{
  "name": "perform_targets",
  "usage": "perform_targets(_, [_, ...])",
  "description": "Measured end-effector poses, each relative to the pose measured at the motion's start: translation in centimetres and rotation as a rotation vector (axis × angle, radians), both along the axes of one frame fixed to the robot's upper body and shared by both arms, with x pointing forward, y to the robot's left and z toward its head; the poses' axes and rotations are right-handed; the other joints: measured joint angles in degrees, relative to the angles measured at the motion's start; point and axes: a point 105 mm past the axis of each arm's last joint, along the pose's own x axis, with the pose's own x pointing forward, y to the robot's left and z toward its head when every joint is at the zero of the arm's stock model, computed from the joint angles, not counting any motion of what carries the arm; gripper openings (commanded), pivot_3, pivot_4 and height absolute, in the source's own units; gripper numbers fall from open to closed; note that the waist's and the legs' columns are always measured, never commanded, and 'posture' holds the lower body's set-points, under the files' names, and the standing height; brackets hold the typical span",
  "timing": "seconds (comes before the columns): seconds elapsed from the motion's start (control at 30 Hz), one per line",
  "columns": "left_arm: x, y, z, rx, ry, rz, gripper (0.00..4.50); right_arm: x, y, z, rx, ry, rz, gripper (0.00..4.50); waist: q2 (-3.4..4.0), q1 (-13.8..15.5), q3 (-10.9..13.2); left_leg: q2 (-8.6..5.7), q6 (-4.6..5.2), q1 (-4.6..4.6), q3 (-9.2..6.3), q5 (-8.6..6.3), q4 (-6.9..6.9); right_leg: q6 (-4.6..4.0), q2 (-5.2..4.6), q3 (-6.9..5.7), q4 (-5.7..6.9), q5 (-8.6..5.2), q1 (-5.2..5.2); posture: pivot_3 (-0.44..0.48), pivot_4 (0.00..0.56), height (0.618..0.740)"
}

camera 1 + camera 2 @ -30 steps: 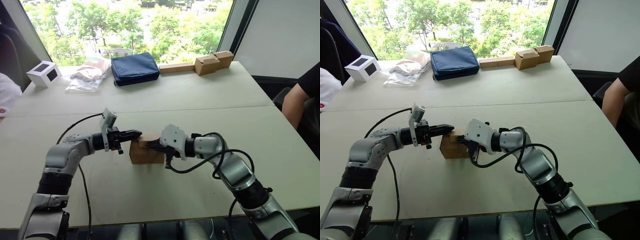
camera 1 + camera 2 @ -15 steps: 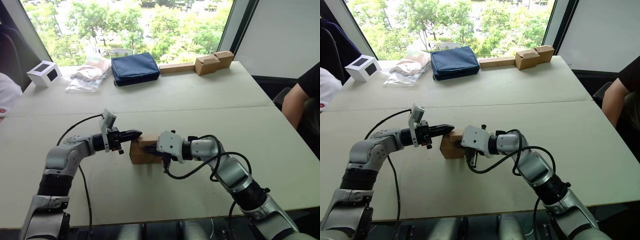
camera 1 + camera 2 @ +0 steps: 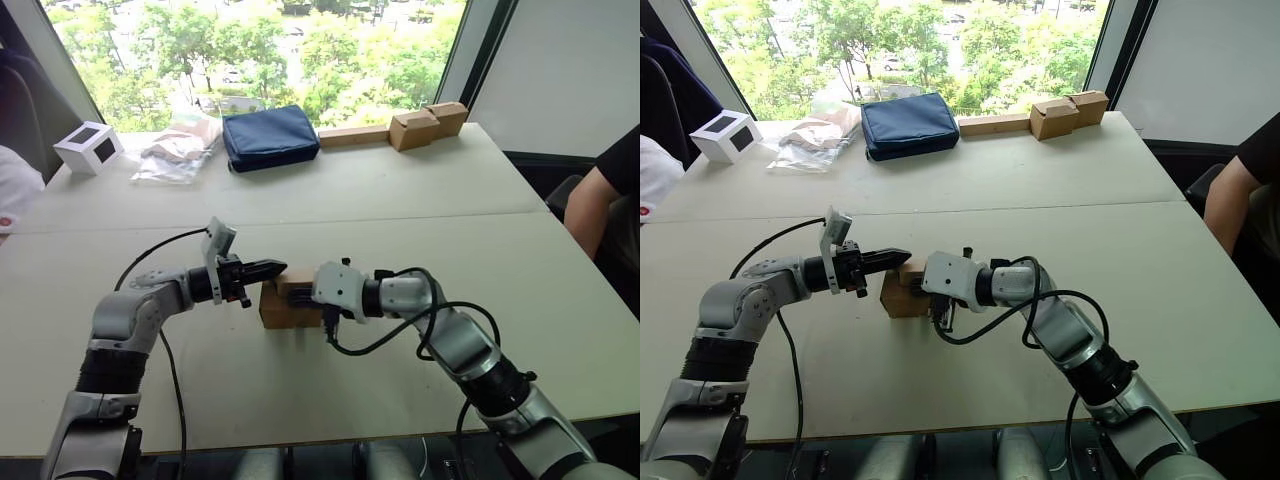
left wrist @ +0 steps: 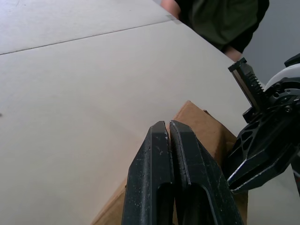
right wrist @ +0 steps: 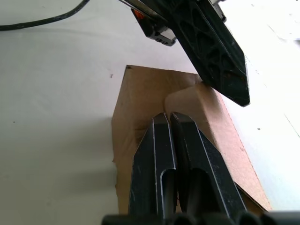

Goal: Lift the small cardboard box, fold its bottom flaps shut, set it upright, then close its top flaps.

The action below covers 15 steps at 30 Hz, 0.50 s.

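Note:
The small cardboard box [image 3: 281, 309] stands on the table [image 3: 300, 400] between my two arms. My left gripper [image 3: 277, 268] is shut, and its tip rests at the box's upper left edge [image 4: 202, 125]. From the other side my right gripper [image 3: 306, 295] reaches in, also shut, its fingertips lying on the box's top. In the right wrist view a top flap [image 5: 199, 101] curves up beside the fingers [image 5: 157, 154], just under the tip of the left gripper [image 5: 213, 47]. The bottom flaps are hidden under the box.
Along the far edge lie a navy pouch [image 3: 268, 135], a plastic bag [image 3: 178, 152], a white box with a dark window [image 3: 88, 146] and a row of tan blocks [image 3: 412, 128]. A person [image 3: 600, 195] sits at the table's right side.
My right gripper has stayed in about the same spot over the box's top. The left gripper and the box have barely shifted.

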Motion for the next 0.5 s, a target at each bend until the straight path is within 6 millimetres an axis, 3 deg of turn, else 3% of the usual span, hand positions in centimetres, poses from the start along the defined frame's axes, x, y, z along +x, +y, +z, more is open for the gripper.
perform_targets(0.5, [-0.44,-0.45,0.34,0.016,-0.006,-0.01,0.1,0.77,0.05,-0.09,-0.009,-0.012,-0.031,0.07,0.0,0.0,0.0,0.0,-0.01,0.0,0.0,0.01,0.0,0.0,0.0,0.0,0.0,0.0,0.0,0.0,0.15,0.737])
